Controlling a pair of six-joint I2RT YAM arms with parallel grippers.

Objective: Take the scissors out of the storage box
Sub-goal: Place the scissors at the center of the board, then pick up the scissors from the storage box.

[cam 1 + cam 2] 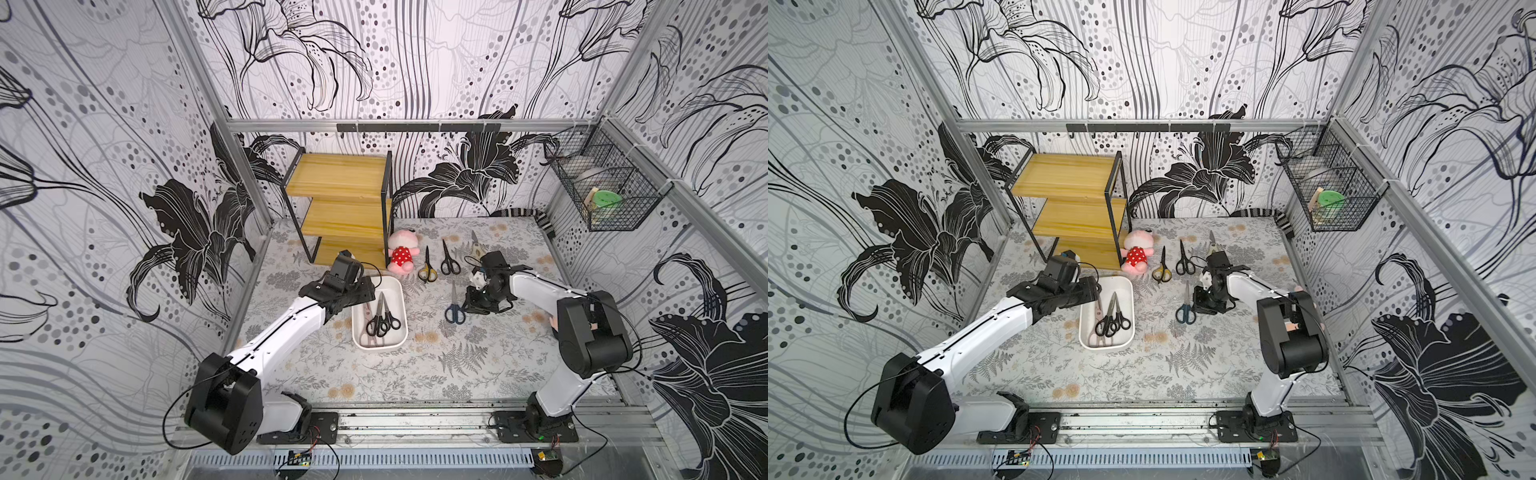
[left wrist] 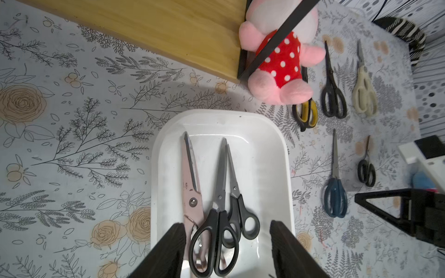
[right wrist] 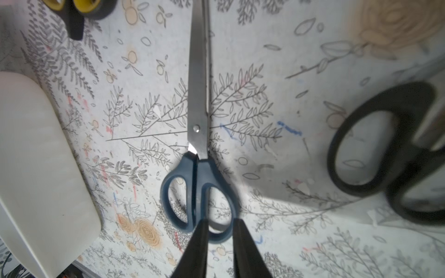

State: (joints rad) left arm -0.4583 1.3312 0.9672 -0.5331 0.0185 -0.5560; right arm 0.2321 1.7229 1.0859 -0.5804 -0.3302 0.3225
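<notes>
Left hand [image 2: 226,223], fingers spread, should straddle the top black scissors [image 2: 221,187] handles inside the box [image 2: 216,112] before clenching.

Top views look down over the whole table [image 1: 478,374]; both close wrist cameras show the blue scissors [image 2: 335,199].

Desk [image 1: 415,374]: floral-print cover. Back L: 3-tier wood shelf [image 1: 338,199], blk metal frame. Pink plush toy [image 1: 402,251], red dress w/ white dots, lies just beside bottom tier. Blk hook rail [image 1: 415,127] on back wall. Blk wire basket [image 1: 602,187] on R wall, green-lidded item [image 1: 606,198] inside. Striped blk/white object [image 1: 523,212] at desk's back R edge.
</notes>
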